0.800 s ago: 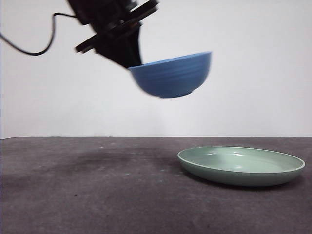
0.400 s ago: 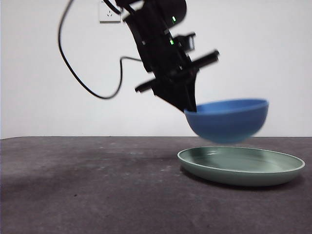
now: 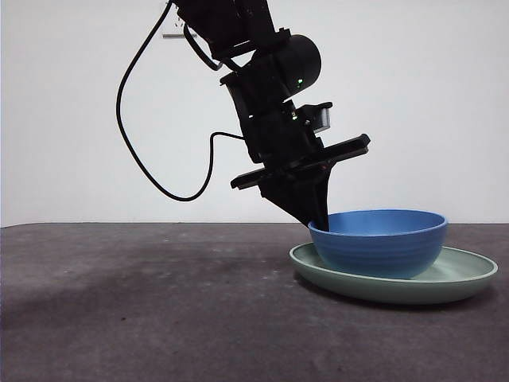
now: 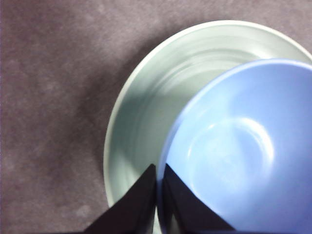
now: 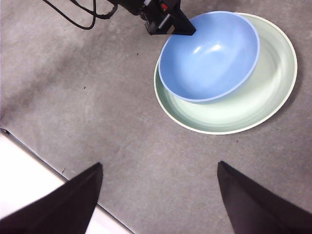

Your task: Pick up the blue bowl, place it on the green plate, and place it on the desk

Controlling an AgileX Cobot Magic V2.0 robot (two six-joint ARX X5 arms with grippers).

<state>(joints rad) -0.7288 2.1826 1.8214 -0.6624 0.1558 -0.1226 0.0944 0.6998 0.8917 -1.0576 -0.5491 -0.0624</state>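
The blue bowl [image 3: 379, 243] rests upright inside the green plate [image 3: 461, 277] on the desk [image 3: 143, 310]. My left gripper [image 3: 318, 223] reaches down from above and is shut on the bowl's left rim, one jaw inside and one outside the wall. The left wrist view shows the bowl [image 4: 239, 151], the plate [image 4: 141, 122] beneath it and the gripper [image 4: 158, 178] pinching the rim. From high up, the right wrist view shows the bowl [image 5: 209, 56] sitting off-centre on the plate [image 5: 263, 92]. My right gripper [image 5: 158, 183] hovers open well above the desk, holding nothing.
A black cable [image 3: 143, 159] loops down from the left arm, left of the plate. The desk's pale edge [image 5: 29, 195] shows in the right wrist view. Behind the desk stands a plain white wall.
The left gripper carried the bowl rightward and down, from high in the air to just above the plate, and now the bowl sits in the plate.
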